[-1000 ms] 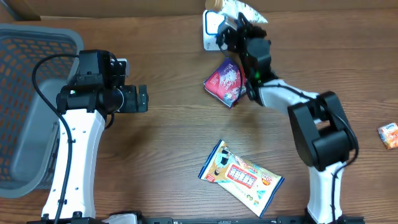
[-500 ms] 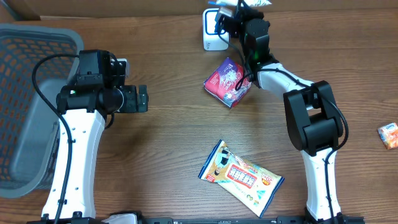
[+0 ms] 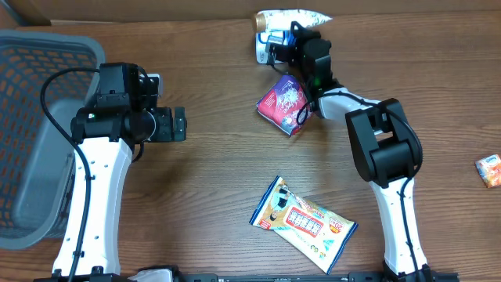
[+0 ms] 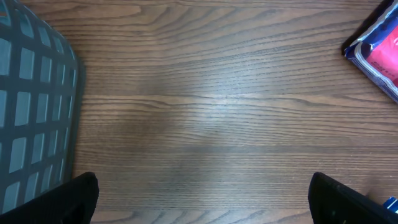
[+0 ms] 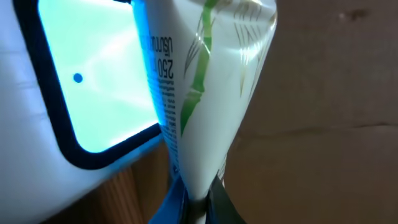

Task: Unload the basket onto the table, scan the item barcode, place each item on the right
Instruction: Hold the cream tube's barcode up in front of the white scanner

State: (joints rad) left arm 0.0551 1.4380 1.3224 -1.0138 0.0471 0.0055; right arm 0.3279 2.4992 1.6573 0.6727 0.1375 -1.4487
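Holding a white packet (image 5: 211, 87) at the scanner (image 5: 74, 74) — right fingers (image 5: 219, 208) clamped; left fingers (image 4: 74, 199) apart.

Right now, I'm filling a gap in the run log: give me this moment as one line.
step: scan | right fingers: shut on white pouch, at lit scanner | left fingers: open, empty, beside basket

We count four packets on or over the bench (image 3: 211, 172): one silver pouch (image 3: 296, 15) at the far edge, one red packet (image 3: 283, 106) just in from it, one blue-and-yellow packet (image 3: 304, 223) towards the near edge, and one small orange item (image 3: 489, 170) at the right edge, probably also a packet. There is one scanner (image 3: 263, 53) at the far edge, one grey basket (image 3: 23, 86) at the left edge, and two arms: the left arm (image 3: 98, 188) and the right arm (image 3: 391, 196).
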